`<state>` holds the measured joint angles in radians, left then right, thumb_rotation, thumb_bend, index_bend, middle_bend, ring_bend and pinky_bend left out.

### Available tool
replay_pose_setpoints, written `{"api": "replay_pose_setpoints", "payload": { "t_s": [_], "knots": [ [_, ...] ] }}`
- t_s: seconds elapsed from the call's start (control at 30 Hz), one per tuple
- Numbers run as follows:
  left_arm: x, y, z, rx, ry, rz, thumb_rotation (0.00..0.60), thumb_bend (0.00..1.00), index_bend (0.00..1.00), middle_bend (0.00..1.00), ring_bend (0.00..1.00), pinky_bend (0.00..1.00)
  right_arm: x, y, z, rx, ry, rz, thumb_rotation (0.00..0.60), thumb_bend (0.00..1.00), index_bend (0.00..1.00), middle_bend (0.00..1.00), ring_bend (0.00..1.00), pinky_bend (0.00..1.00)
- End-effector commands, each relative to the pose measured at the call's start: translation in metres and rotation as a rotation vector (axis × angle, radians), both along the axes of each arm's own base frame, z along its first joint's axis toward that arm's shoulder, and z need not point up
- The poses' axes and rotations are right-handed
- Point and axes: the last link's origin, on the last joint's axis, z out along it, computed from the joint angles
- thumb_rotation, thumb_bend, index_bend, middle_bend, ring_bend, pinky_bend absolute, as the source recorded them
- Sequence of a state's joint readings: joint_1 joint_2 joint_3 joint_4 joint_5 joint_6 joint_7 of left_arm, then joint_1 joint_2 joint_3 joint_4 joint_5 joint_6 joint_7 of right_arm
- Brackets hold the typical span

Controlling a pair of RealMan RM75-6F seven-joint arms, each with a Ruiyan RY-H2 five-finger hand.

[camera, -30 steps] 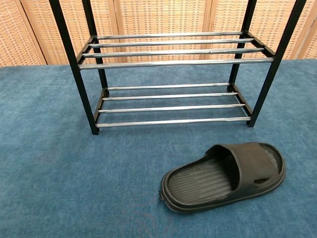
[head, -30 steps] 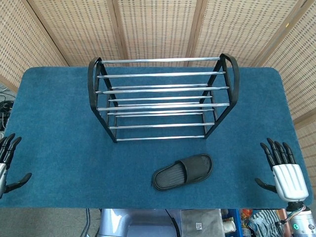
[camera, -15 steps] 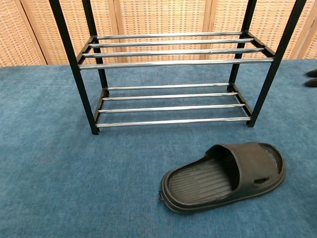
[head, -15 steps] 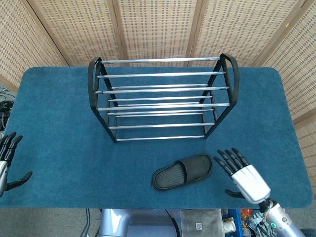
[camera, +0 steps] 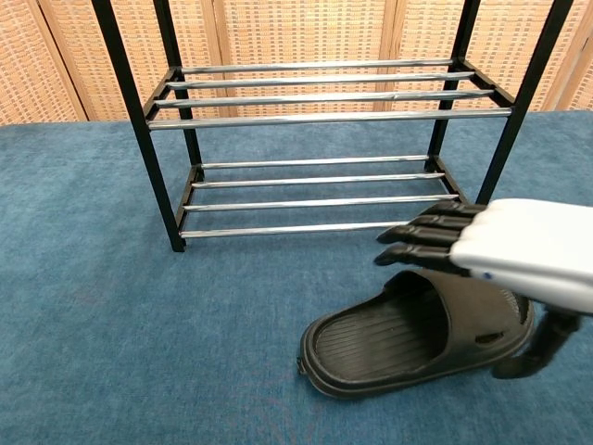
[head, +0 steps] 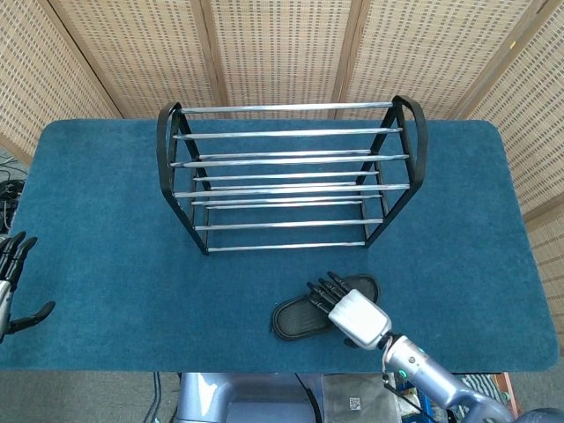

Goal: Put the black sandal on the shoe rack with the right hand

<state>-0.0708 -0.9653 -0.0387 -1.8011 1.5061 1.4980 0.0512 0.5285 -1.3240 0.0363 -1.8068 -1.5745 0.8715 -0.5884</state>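
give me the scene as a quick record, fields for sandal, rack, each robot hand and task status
sandal: black sandal flat on the blue table, in front of the rack
rack: shoe rack upright, all three shelves bare
right robot hand: right hand above the sandal's strap, fingers spread toward the rack, holding nothing
left robot hand: left hand at the table's left edge, fingers apart, holding nothing
task status: sandal not yet grasped

Right hand (head: 351,310) near centre, palm down, fingers (camera: 428,243) extended, holding nothing. Left hand (head: 11,284) at near-left edge, fingers apart.
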Motion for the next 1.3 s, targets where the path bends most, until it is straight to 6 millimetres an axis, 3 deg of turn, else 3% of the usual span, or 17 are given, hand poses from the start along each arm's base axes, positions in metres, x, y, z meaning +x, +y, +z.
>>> {"api": "replay_pose_setpoints", "payload": {
  "t_s": [0.03, 0.83, 1.3],
  "knots": [
    [0.000, 0.000, 0.000, 0.001, -0.002, -0.002, 0.600, 0.22, 0.00, 0.00, 0.00, 0.00, 0.031, -0.002, -0.029, 0.051, 0.027, 0.000, 0.600, 0.00, 0.00, 0.00, 0.00, 0.00],
    [-0.001, -0.001, 0.005, 0.005, -0.019, -0.011, 0.600, 0.22, 0.00, 0.00, 0.00, 0.00, 0.061, 0.000, -0.069, 0.027, 0.154, -0.093, 0.600, 0.00, 0.00, 0.00, 0.00, 0.00],
    [-0.002, 0.000, 0.007, -0.001, -0.031, -0.010, 0.600, 0.22, 0.00, 0.00, 0.00, 0.00, 0.055, -0.010, -0.078, -0.010, 0.245, -0.087, 0.600, 0.00, 0.00, 0.00, 0.00, 0.00]
  ]
}}
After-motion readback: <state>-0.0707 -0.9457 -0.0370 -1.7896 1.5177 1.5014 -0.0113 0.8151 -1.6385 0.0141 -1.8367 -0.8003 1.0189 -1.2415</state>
